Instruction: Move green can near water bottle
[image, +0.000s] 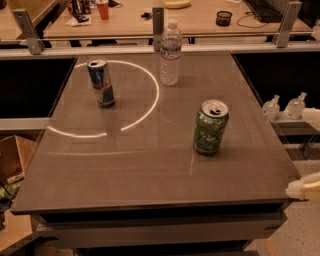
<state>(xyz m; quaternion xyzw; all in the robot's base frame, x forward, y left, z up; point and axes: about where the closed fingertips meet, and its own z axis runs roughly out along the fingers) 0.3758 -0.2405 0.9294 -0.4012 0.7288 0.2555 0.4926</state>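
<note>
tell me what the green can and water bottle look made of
Green can: likely painted metal, with a shiny silver top and pull tab. Water bottle: clear plastic, see-through, white cap, paper-looking label. The gripper sits open off the right edge of the table.

Looking over a grey-brown table (150, 170), seeing a slim blue-and-silver can (101, 83) standing upright on its far left part. Noting a bright arc of light (157, 95) curving across the surface, wrapping around that can's right side and trailing off toward the left edge. Picking out a metal rail (100, 50) running along the far edge, with brackets (23, 31) rising from it. Beyond it, spotting a wooden desk (200, 20) carrying a red cup (103, 9), a small black pot (224, 18) and something yellow (176, 4). Finding two small clear pump bottles (271, 107) sitting side by side on a low shelf at the right, and a cardboard box (12, 160) lying on the floor at the left.
</note>
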